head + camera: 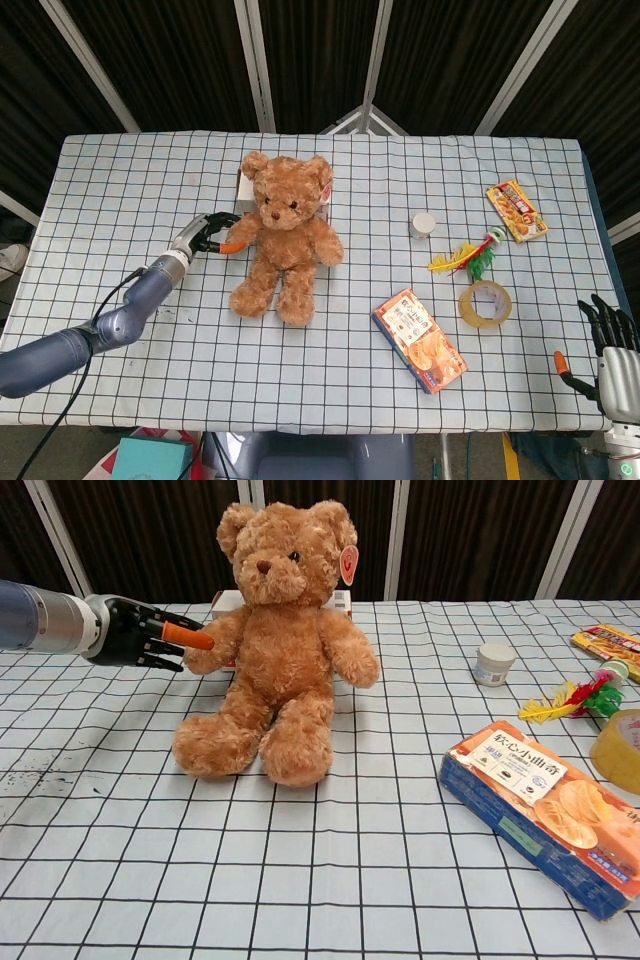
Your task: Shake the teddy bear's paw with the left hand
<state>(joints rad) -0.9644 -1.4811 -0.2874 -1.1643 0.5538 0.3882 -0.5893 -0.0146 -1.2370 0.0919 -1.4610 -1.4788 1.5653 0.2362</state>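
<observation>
A brown teddy bear (283,236) (281,645) sits upright at the table's middle left, facing me. My left hand (209,235) (140,638) is at the bear's outstretched paw (240,233) (212,647), on the left side of the view. Its orange thumb tip touches the paw, and its dark fingers are closing around the paw from behind. My right hand (610,345) hangs off the table's near right corner with its fingers apart, holding nothing; only the head view shows it.
A white box (242,186) (226,602) stands behind the bear. To the right are a small white jar (424,224) (495,664), an orange snack box (419,340) (545,810), a tape roll (486,303), a feathered toy (470,258) and a snack packet (516,211).
</observation>
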